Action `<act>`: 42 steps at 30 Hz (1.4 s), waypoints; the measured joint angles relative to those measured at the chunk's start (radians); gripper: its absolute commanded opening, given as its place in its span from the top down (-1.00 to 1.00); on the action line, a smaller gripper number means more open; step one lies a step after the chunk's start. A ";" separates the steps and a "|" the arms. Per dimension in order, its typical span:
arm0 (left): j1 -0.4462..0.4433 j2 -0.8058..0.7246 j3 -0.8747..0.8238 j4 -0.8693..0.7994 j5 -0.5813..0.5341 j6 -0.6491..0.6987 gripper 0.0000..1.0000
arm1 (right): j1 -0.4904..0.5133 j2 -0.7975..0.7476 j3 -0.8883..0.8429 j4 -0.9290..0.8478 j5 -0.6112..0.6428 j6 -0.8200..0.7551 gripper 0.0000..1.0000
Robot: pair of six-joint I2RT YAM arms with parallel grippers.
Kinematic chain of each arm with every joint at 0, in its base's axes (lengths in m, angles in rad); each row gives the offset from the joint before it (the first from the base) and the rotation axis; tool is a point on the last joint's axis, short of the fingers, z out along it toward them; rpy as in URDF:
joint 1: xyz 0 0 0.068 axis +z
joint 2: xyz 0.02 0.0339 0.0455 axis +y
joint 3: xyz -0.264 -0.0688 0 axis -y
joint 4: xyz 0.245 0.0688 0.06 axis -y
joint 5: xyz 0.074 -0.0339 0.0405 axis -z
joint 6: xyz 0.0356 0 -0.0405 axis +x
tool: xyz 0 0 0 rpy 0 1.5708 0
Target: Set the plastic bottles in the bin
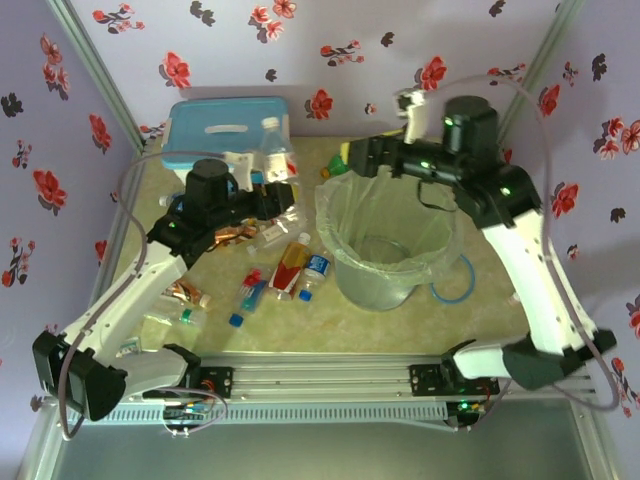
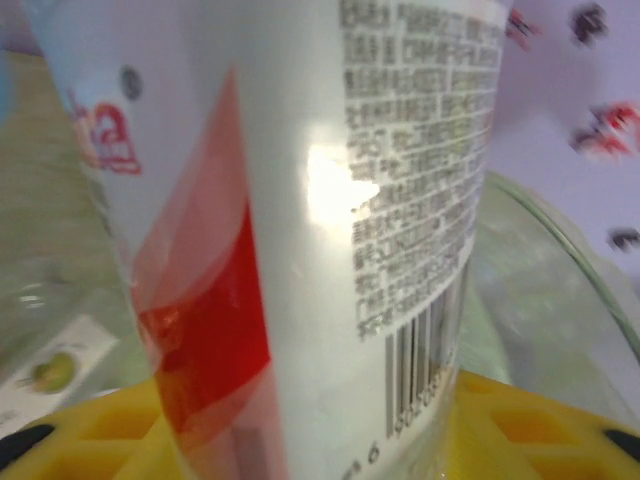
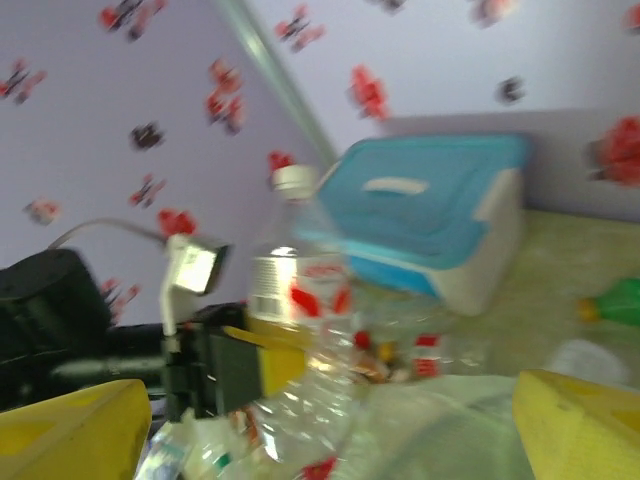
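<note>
While clamping a white-capped clear plastic bottle (image 3: 295, 290) upright in the left gripper (image 1: 280, 192), holds it just left of the bin (image 1: 380, 285), in front of the blue-lidded white box (image 1: 225, 125). Holds the right gripper (image 3: 325, 435) spread wide and empty by the bin's far rim, near a green bottle (image 1: 340, 160). Shows other bottles (image 1: 290, 265) lying on the table (image 1: 480, 320) left of the bin.

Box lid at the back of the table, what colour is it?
The lid is light blue, seen best in the top external view.
</note>
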 measured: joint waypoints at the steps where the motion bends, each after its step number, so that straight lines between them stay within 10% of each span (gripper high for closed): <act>1: -0.014 0.004 0.000 0.005 0.023 0.013 0.18 | 0.010 0.034 0.019 0.005 -0.020 0.000 -0.88; 14: -0.050 -0.006 0.000 0.087 0.146 0.043 0.23 | 0.035 0.361 0.188 0.039 -0.261 0.031 -0.85; 23: -0.050 -0.006 0.000 0.102 0.152 0.043 0.15 | 0.066 0.427 0.208 0.060 -0.344 0.078 -0.31; 33: -0.048 -0.008 -0.005 0.150 0.122 0.039 -0.82 | 0.064 0.428 0.206 0.145 -0.341 0.120 -0.11; 42: -0.019 -0.146 -0.133 0.209 0.090 0.042 -0.99 | -0.044 0.428 0.335 0.232 -0.198 0.188 0.00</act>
